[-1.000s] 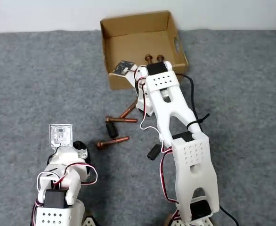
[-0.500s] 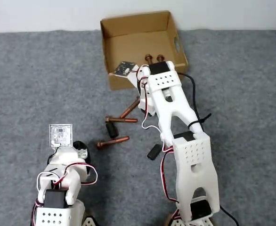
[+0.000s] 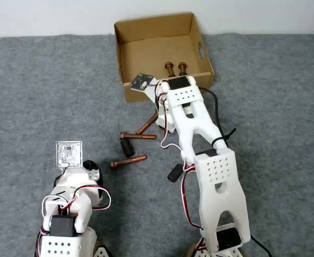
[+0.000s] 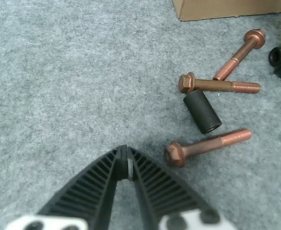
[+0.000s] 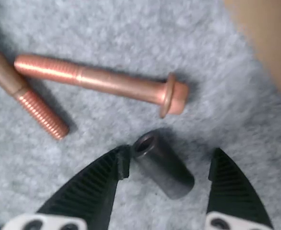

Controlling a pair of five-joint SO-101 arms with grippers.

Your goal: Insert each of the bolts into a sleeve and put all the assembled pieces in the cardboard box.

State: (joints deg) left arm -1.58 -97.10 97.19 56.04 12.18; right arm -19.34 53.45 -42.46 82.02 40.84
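Nearest the robot's bases, the left gripper (image 4: 126, 160) hangs low over the grey felt mat (image 3: 34, 96) with its ribbed black jaws pressed together, gripping nothing. Just ahead of its tips lies the nearest bolt (image 4: 207, 143), copper-coloured, with its flanged head towards the gripper. A black sleeve (image 4: 203, 111) lies on its side just beyond that bolt. A second bolt (image 4: 218, 86) lies crosswise just behind it, touching its far end. A third bolt (image 4: 240, 53) slants away towards the box, its threaded end almost meeting the second bolt's shaft. In the high view another loose sleeve (image 3: 174, 172) lies on the mat close beside the right arm (image 3: 216, 182), apart from the cluster.

Farther out, the right gripper (image 5: 169, 155) is down at the mat in front of the box, jaws spread wide. A short sleeve (image 5: 163, 165) lies on its side between them, gripped by neither. Its open end is right at one fingertip (image 5: 121, 160), and a clear gap separates it from the other. Just past this sleeve lies the third bolt's flanged head, with another bolt's threaded end beside the shaft.

At the far edge stands the cardboard box (image 3: 126, 51), open-topped. Two assembled pieces (image 3: 176, 68) stand side by side against its near wall, copper heads up.
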